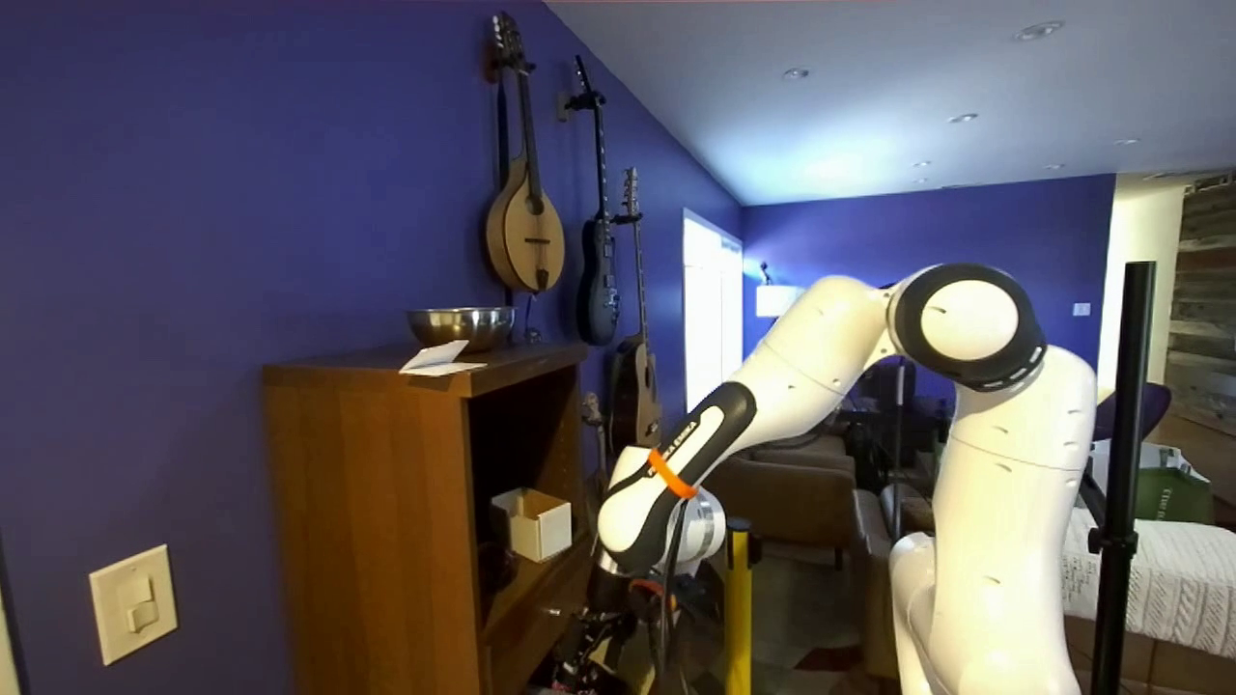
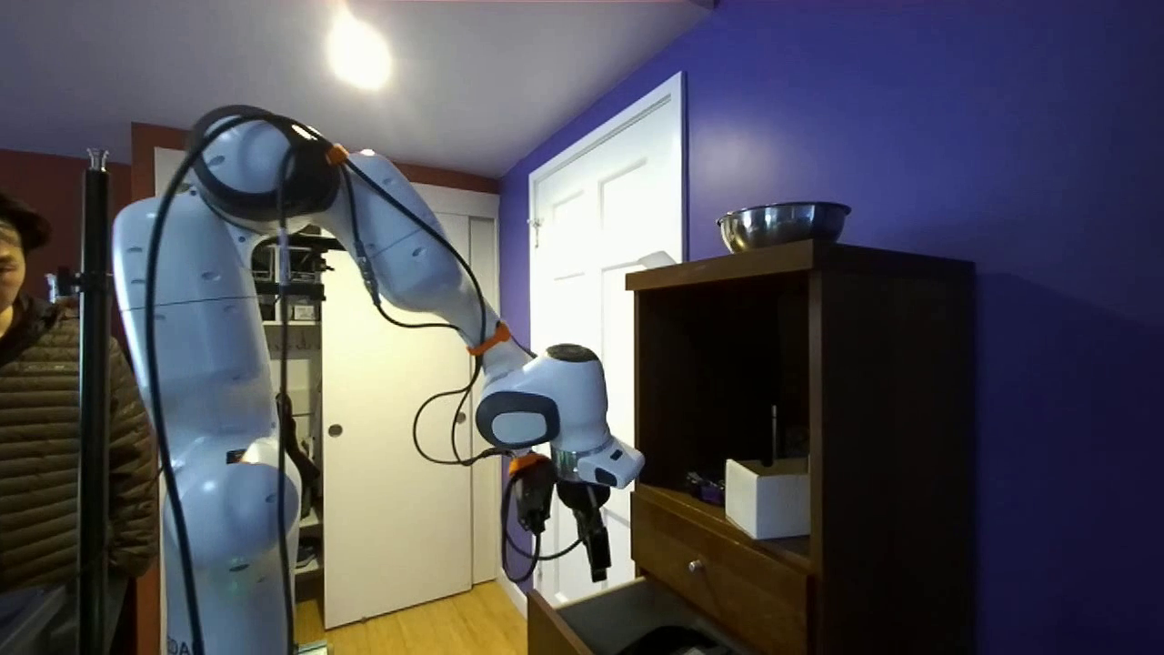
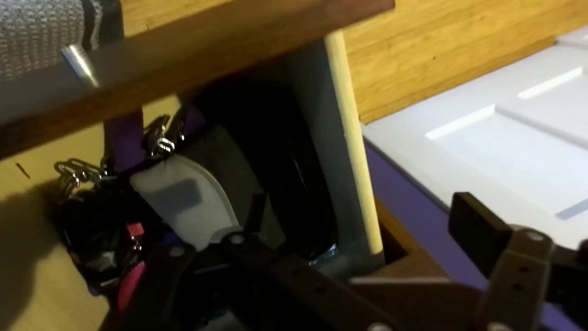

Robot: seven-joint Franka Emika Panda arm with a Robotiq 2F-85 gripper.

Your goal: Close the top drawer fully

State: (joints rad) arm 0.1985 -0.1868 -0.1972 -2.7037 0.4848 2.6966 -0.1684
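Pale yellowish wood forms the base and rim of the pulled-out drawer [image 3: 355,142], whose dark brown front panel, with a metal knob [image 3: 80,64], slants across the wrist view. In an exterior view this drawer juts left from the low part of the brown wooden cabinet [image 2: 891,409], directly beneath a drawer front [image 2: 746,587] that appears shut. Inside it lie metal clips [image 3: 164,145], a purple strap [image 3: 124,142], a light grey rounded piece [image 3: 183,193] and black items too dark to identify. The Robotiq gripper [image 3: 360,212] is released, its black fingers [image 3: 477,226] wide apart; in both exterior views it points downward at the end of the white Panda arm [image 1: 1009,512], near the drawer. Whether a finger touches the wood cannot be told. In the cabinet's compartment above the drawers stands an open-topped white box [image 2: 768,505], toward the right in an exterior view, with small purple and black objects [image 2: 707,489] to its left. On top rest a stainless-steel mixing bowl [image 2: 787,227] and, on its near side in an exterior view, a folded white paper [image 1: 442,360]. Along the blue-violet wall [image 1: 145,241] hang, from near to far, a teardrop-bodied mandolin-type instrument [image 1: 526,241], an electric guitar [image 1: 599,285] and an acoustic guitar [image 1: 634,396]. At the left in an exterior view stands a person [image 2: 55,455] in a brown quilted jacket, partly behind a black pole [image 2: 94,382]; a white panelled door [image 2: 582,227] is left of the cabinet.
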